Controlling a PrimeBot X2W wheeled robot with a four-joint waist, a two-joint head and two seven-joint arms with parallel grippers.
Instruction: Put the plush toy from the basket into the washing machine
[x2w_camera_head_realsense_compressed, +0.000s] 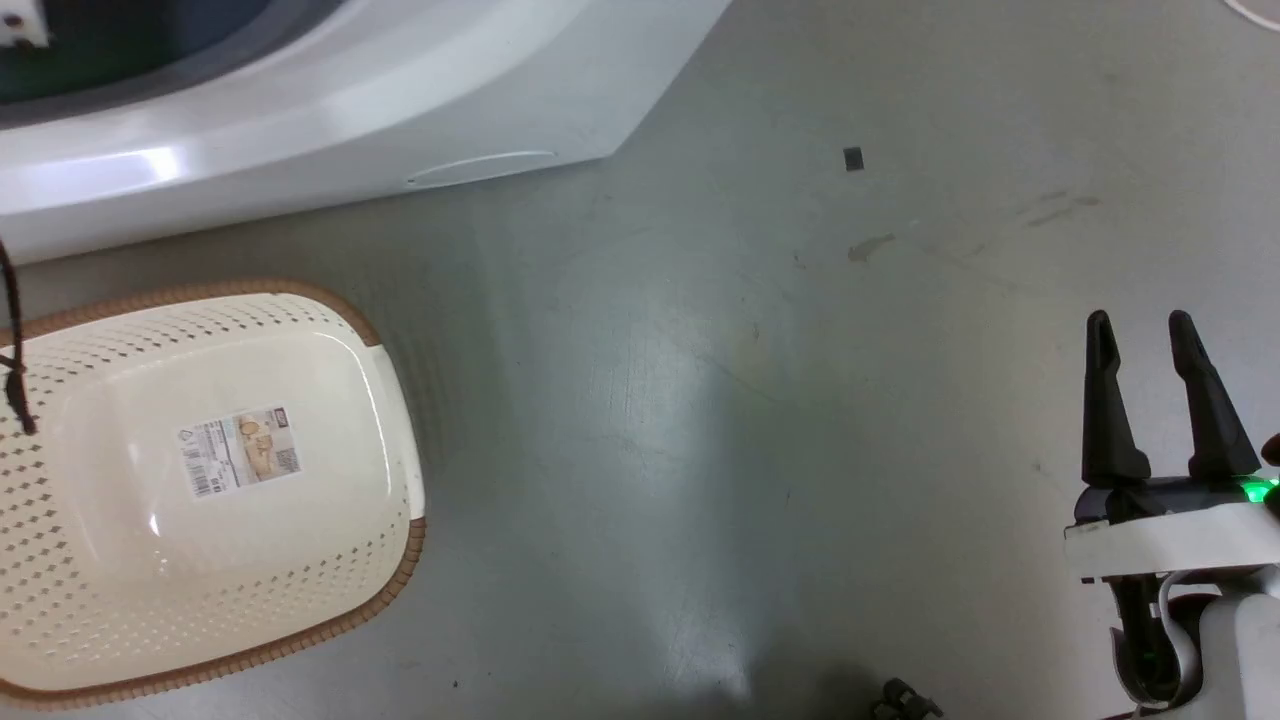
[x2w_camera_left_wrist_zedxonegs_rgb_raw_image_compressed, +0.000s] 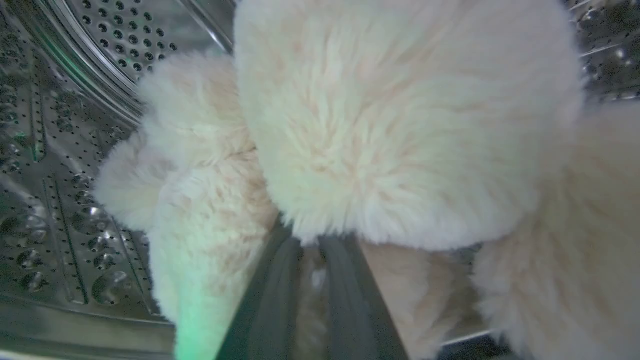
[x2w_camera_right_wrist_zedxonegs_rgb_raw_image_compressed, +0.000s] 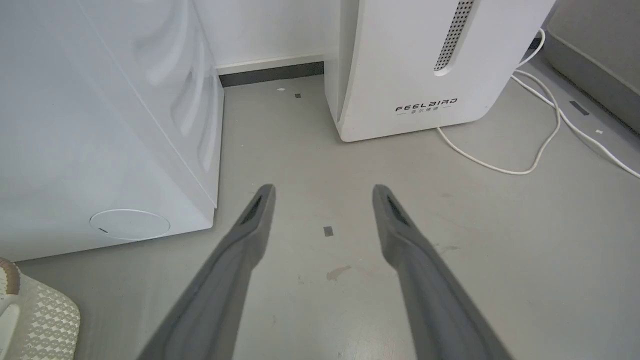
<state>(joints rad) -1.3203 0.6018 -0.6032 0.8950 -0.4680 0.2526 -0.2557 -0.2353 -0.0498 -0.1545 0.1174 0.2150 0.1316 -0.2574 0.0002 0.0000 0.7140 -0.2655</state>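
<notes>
Left end effector (x2w_camera_left_wrist_zedxonegs_rgb_raw_image_compressed: 311, 245) pinches shaggy plush toy (x2w_camera_left_wrist_zedxonegs_rgb_raw_image_compressed: 400, 125) in perforated steel drum (x2w_camera_left_wrist_zedxonegs_rgb_raw_image_compressed: 60, 200); right end effector (x2w_camera_right_wrist_zedxonegs_rgb_raw_image_compressed: 324, 192) gapes.

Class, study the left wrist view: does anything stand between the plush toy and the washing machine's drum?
Nothing visible does. The plush toy is already inside the washing machine's drum, with perforated steel around it and its fur pinched in the left gripper.

Laundry corner, more test room than home. White washing machine (x2w_camera_right_wrist_zedxonegs_rgb_raw_image_compressed: 100, 125) on a bare grey floor (x2w_camera_head_realsense_compressed: 700, 400), perforated basket (x2w_camera_head_realsense_compressed: 60, 560) near it. Second white appliance (x2w_camera_right_wrist_zedxonegs_rgb_raw_image_compressed: 400, 60) marked FEELBIRD by the wall. Loose white cable (x2w_camera_right_wrist_zedxonegs_rgb_raw_image_compressed: 501, 172) trailing; small dark square marks (x2w_camera_head_realsense_compressed: 853, 158) on the floor.
</notes>
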